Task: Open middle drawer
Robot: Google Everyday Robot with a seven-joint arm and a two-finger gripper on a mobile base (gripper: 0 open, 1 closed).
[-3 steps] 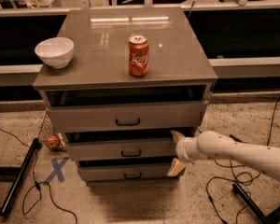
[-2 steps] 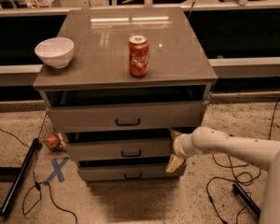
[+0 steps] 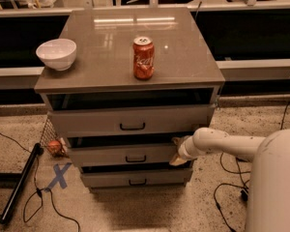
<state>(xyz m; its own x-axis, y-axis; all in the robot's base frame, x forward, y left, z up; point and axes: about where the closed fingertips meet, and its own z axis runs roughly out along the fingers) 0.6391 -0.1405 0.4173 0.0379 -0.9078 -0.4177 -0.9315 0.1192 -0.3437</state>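
The middle drawer (image 3: pixel 121 154) is the grey-brown panel with a small dark bar handle (image 3: pixel 135 159) at its centre, second of three in the cabinet. It stands a little out, with a dark gap above its front. My gripper (image 3: pixel 178 151) is at the right end of this drawer front, reaching in from the right on a white arm (image 3: pixel 227 144). Its tip touches or overlaps the drawer's right edge.
The top drawer (image 3: pixel 130 120) stands out a bit; the bottom drawer (image 3: pixel 135 179) sits below. A red soda can (image 3: pixel 143 58) and a white bowl (image 3: pixel 56 53) stand on the cabinet top. Cables, a black pole (image 3: pixel 19 182) and a blue tape cross (image 3: pixel 58 176) lie on the floor.
My arm has moved left and in toward the cabinet; the gripper now lies closer to the middle drawer's right end. The drawers have not visibly shifted.
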